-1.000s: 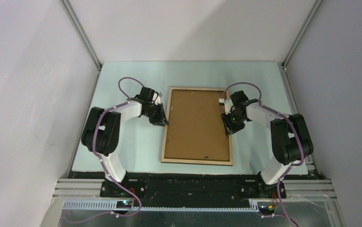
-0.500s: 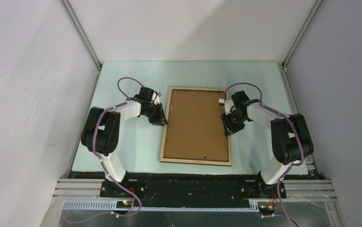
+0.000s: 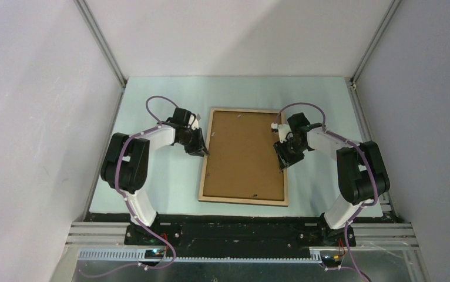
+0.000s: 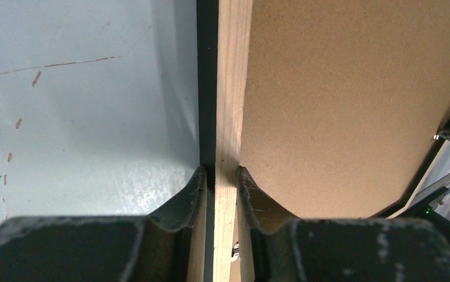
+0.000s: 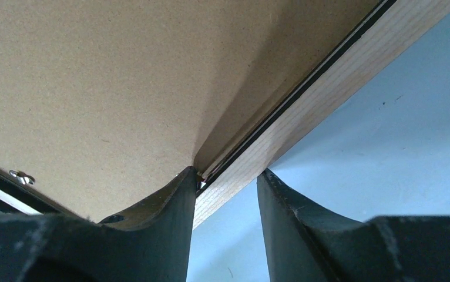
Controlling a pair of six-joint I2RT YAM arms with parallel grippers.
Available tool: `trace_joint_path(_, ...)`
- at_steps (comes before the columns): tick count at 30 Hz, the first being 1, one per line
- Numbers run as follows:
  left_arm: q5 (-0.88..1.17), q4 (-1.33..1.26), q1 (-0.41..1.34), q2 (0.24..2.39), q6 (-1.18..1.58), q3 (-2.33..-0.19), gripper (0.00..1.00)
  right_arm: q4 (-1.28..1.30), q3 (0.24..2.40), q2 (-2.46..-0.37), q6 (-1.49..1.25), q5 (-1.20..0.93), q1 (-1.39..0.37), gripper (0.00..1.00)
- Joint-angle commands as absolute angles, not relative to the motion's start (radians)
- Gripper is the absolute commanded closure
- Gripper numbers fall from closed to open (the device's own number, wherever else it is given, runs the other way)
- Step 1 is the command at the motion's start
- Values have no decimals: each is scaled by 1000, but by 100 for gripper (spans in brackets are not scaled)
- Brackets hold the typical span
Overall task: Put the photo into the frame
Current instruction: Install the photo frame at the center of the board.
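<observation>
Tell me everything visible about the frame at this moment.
The frame is a thin rectangle, light-wood rails up with a black edge beneath. It lies on the table, its long sides running near to far. A brown hardboard panel fills its back. The left tool pinches its left rail; the right tool straddles its right rail.

Both arms reach forward with elbows raised and wrists turned inward, the left gripper [image 3: 200,148] pinched on one side rail of the frame [image 3: 243,201], the right gripper [image 3: 282,160] straddling the opposite rail, fingers parted.
</observation>
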State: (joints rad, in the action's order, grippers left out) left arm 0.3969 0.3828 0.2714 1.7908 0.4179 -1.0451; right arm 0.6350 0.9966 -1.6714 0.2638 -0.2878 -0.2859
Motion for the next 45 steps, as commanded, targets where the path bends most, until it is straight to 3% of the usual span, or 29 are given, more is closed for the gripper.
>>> trace_joint_path(1, 448, 334, 259, 1757, 415, -1063, 100, 652, 995, -1662, 300, -301, -279, 53)
trace_joint_path(27, 463, 335, 260, 1754, 413, -1070, 100, 675, 1005, -1668, 364, -322, -265, 50)
trace_joint_path(45, 473, 335, 260, 1746, 400, -1076, 100, 639, 1166, -1720, 142, -509, -76, 41)
